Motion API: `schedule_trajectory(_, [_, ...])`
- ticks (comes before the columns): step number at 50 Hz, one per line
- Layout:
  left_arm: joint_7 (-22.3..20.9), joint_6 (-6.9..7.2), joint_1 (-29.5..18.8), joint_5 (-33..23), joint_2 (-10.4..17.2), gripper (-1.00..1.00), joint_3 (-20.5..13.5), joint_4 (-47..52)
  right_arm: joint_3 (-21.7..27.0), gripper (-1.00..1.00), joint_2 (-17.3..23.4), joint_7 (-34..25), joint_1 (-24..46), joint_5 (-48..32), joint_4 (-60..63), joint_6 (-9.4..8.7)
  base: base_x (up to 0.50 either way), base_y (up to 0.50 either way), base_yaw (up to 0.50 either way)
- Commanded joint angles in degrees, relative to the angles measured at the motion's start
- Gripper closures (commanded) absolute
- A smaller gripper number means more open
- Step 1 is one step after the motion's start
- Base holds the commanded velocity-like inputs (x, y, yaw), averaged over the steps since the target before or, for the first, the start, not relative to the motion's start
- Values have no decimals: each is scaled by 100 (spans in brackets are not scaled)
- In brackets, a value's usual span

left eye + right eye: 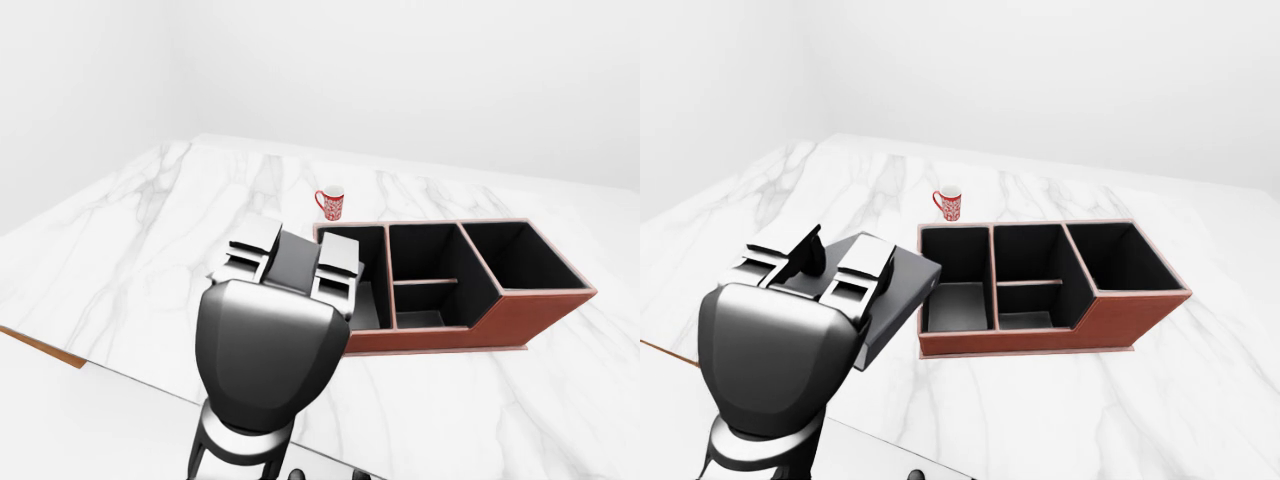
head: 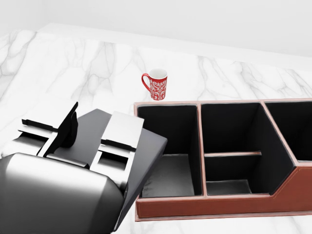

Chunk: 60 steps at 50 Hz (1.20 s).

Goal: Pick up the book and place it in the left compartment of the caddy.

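Left robot hand (image 2: 83, 141): fingers clamped on the dark book (image 2: 141, 146), which is held off the bench (image 2: 73, 73), its right corner overlapping the caddy (image 2: 219, 204) at the left compartment (image 2: 170, 146). Right robot hand: not in view. Red patterned mug (image 2: 156, 84): upright on the bench just above the caddy in the head view. Status: pickup done; lowering into the compartment and release appear outstanding.
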<state>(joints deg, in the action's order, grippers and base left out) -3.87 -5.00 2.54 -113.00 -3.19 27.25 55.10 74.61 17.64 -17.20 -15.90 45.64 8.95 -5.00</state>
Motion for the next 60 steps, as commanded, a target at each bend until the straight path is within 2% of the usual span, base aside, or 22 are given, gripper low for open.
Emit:
schedule_trajectory(1, [260,0,14,0,165,100,310,-89,13,-100,5,15,-8,4,21,0,0,0,0])
schedule_trajectory(5, [375,24,33,0,303,100,434,-224,17,-100,1,-6,-9,3,7,0,0,0,0])
schedule_trajectory(9, [514,165,68,0,463,100,545,-370,11,-100,4,2,-1,-7,6,0,0,0,0])
schedule_trajectory(10, [554,275,100,0,499,100,554,-418,-9,-100,-3,-14,13,-29,-24,0,0,0,0])
schedule_trajectory(12, [601,361,123,0,567,100,664,-456,-10,-100,-5,-23,4,-26,-31,0,0,0,0])
schedule_trajectory(14, [689,365,137,0,747,100,821,-482,19,-100,-1,-13,-17,2,10,0,0,0,0])
schedule_trajectory(16, [770,447,165,0,934,100,988,-532,19,-100,3,-5,-7,-4,11,0,0,0,0])
schedule_trajectory(21, [810,863,5,0,1420,100,1393,-793,14,-100,-9,-15,-11,-6,25,0,0,0,0])
schedule_trajectory(22, [860,1000,16,0,1478,100,1463,-905,8,-100,-13,-27,-5,-14,15,0,0,0,0])
schedule_trajectory(27, [884,1000,-152,0,1695,100,1705,-1104,-2,-100,-7,-32,2,-18,-22,0,0,0,0])
schedule_trajectory(36, [1060,1000,-27,0,1802,100,1801,-1205,-9,-100,-4,-16,1,-20,12,0,0,0,0])
schedule_trajectory(40, [1127,1000,104,0,1747,100,1727,-1149,-7,-100,-13,-17,0,-56,27,0,0,0,0])
schedule_trajectory(60, [1133,1000,117,0,1734,100,1710,-1144,-4,-100,-14,-19,3,-59,28,0,0,0,0])
